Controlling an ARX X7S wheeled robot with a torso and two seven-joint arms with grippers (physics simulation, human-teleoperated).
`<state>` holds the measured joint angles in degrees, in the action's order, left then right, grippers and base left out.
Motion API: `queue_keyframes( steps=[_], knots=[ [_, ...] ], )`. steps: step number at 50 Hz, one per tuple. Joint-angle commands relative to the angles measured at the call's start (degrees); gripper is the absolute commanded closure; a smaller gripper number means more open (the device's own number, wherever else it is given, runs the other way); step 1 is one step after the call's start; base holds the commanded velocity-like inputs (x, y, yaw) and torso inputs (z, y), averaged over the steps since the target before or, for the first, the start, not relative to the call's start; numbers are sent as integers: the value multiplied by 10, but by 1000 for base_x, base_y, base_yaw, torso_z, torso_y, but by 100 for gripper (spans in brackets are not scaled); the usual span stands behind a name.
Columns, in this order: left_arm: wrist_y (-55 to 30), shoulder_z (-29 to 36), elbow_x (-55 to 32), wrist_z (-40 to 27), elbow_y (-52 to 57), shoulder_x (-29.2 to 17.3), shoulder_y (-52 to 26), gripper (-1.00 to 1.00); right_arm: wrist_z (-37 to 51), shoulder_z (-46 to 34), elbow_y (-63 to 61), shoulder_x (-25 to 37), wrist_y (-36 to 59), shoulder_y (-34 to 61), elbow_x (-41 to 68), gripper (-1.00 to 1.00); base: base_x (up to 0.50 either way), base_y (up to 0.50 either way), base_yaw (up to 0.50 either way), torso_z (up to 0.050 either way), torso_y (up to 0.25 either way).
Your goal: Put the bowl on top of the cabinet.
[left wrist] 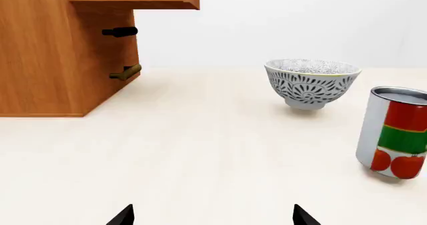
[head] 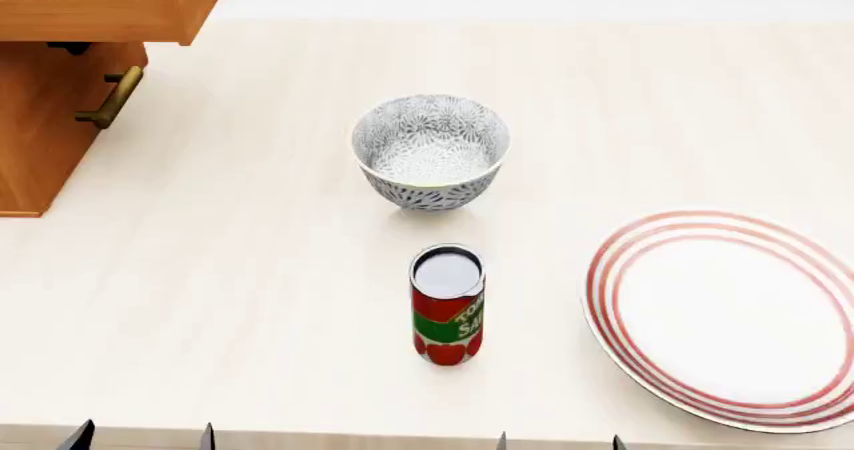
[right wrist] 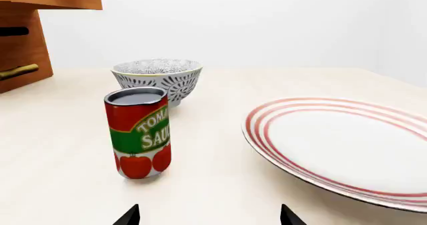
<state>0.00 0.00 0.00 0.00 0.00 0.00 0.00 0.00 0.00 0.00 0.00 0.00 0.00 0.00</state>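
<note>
The bowl [head: 430,151] stands upright on the pale table, white with a dark leaf pattern outside and a speckled inside; it also shows as the bowl [left wrist: 311,83] and the bowl [right wrist: 157,79]. The orange-brown cabinet [head: 60,70] fills the far left corner, with a drawer pulled out and brass handles; the cabinet [left wrist: 60,50] is left of the bowl. My left gripper [head: 142,436] and right gripper [head: 559,441] sit at the table's near edge, both open and empty, well short of the bowl. Only the dark fingertips [left wrist: 122,216] and fingertips [right wrist: 128,216] show in the wrist views.
A tomato sauce can [head: 447,304] stands upright between the bowl and the near edge, also seen as the can [left wrist: 395,132] and the can [right wrist: 138,131]. A flat red-ringed white plate [head: 627,270] lies at the right, the plate [right wrist: 267,135] close to my right gripper.
</note>
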Motion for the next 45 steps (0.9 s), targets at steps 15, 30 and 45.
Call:
queue_keyframes(
  steps=[15,30,45],
  knots=[
    [33,28,-57,-20,13,-31,22,-100,80,-23,-36,27,42,-2,30,-100,0,0,0,0,0],
    [31,59,-21,-51,9,-47,21,-100,112,-45,-40,45,36,-2,12,-100,0,233,0,0,0],
    [35,71,-30,-62,5,-57,20,-100,121,-61,-45,57,25,-5,16,-100,0,500,0,0,0]
  ],
)
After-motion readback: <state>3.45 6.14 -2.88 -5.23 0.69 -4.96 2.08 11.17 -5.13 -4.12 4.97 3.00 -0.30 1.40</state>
